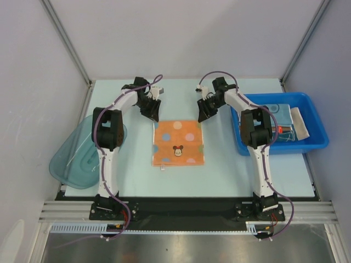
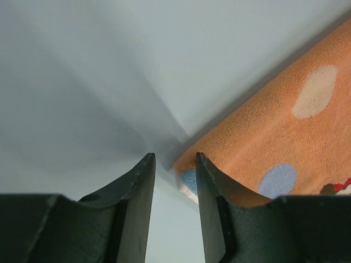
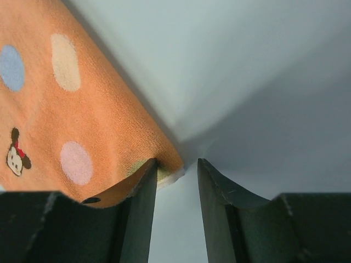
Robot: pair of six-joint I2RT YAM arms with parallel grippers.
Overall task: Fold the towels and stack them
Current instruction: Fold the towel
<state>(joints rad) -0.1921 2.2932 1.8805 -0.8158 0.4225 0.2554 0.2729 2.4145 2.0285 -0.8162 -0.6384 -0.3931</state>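
Observation:
An orange towel (image 1: pixel 178 142) with pale dots and a small cartoon face lies flat in the middle of the table. My left gripper (image 1: pixel 154 112) hovers at its far left corner, jaws apart with nothing held; in the left wrist view the orange towel (image 2: pixel 285 126) corner sits just beside the right finger of the left gripper (image 2: pixel 175 164). My right gripper (image 1: pixel 204 114) stands at the far right corner, also open. In the right wrist view the orange towel (image 3: pixel 82 109) corner pokes out past the left finger of the right gripper (image 3: pixel 178 167), apart from the other finger.
A blue plastic bin (image 1: pixel 315 142) at the right holds more towels, among them a teal-blue one (image 1: pixel 277 113) and a pale one (image 1: pixel 301 123). A translucent teal tub (image 1: pixel 82 156) lies at the table's left edge. Grey walls close in the back and both sides.

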